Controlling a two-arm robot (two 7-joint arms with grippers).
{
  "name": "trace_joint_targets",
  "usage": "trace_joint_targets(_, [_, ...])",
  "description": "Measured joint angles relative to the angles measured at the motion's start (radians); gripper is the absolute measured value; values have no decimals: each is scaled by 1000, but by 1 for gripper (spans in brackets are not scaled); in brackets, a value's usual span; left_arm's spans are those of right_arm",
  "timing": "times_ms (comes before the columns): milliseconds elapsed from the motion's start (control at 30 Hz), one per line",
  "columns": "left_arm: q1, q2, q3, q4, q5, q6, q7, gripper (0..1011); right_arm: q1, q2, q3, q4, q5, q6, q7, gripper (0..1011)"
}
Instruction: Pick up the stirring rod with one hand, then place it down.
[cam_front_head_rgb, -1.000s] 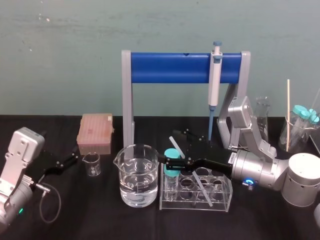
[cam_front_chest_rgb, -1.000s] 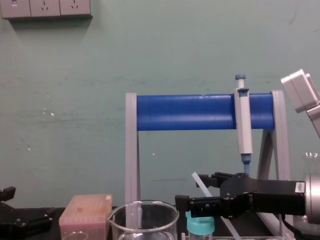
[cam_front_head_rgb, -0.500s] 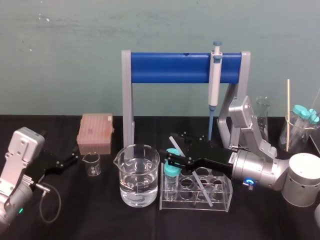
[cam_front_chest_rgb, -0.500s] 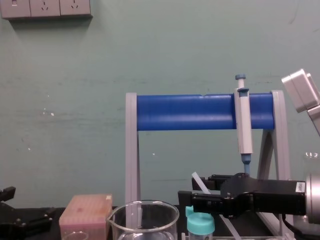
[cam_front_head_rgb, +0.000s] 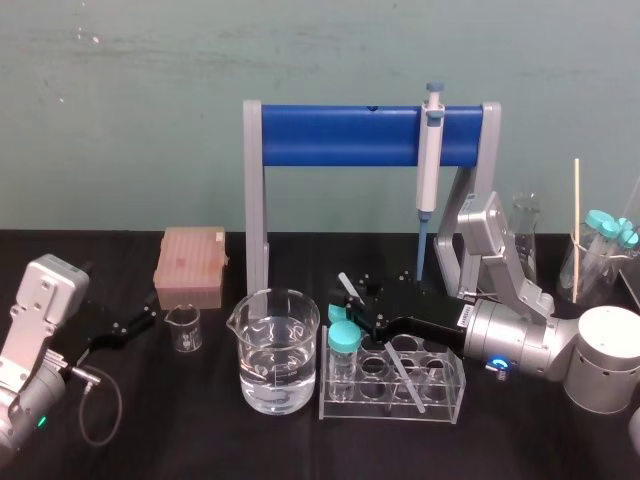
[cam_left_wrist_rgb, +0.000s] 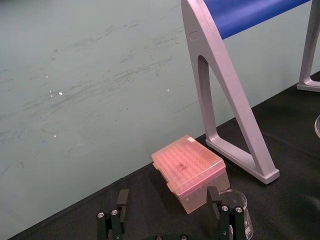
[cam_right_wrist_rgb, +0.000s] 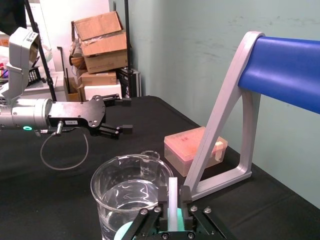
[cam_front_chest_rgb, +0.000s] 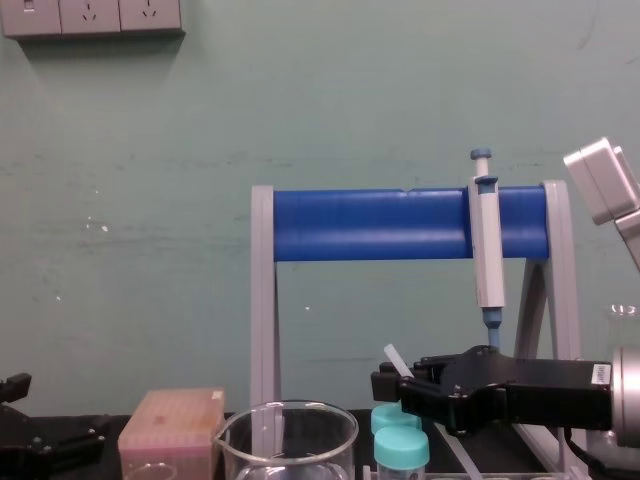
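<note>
The stirring rod (cam_front_head_rgb: 408, 382) is a thin translucent whitish stick leaning in the clear tube rack (cam_front_head_rgb: 441, 402), its upper end tilted up and to the left. My right gripper (cam_front_head_rgb: 355, 303) reaches in from the right, above the rack, and is closing around the rod's upper part. In the right wrist view both fingers stand just clear of the rod (cam_right_wrist_rgb: 172, 192) at the gripper (cam_right_wrist_rgb: 173, 201). The chest view shows the rod's tip (cam_front_chest_rgb: 393, 357) sticking up past the gripper (cam_front_chest_rgb: 388, 385). My left gripper (cam_front_head_rgb: 140, 322) rests open (cam_left_wrist_rgb: 167, 220) on the table at the far left, by the pink box.
A large beaker of water (cam_front_head_rgb: 275, 350) stands just left of the rack, with a teal-capped tube (cam_front_head_rgb: 343, 340) in the rack's left end. Behind are the blue-barred stand (cam_front_head_rgb: 340, 135) with a hanging pipette (cam_front_head_rgb: 430, 160), a pink tip box (cam_front_head_rgb: 190, 265) and a small beaker (cam_front_head_rgb: 183, 328). Glassware (cam_front_head_rgb: 600, 250) crowds the far right.
My right gripper's fingers have drawn together from wide open almost onto the rod. The arm itself has hardly moved, and the left arm is still.
</note>
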Motion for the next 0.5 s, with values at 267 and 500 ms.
trace_joint_targets(267, [0,0,0,0,0,0,0,1000,0,0,0,0,0,0,0,69])
trace_joint_targets(500, [0,0,0,0,0,0,0,1000,-14,-5,21,-6,18,-37,-1,69])
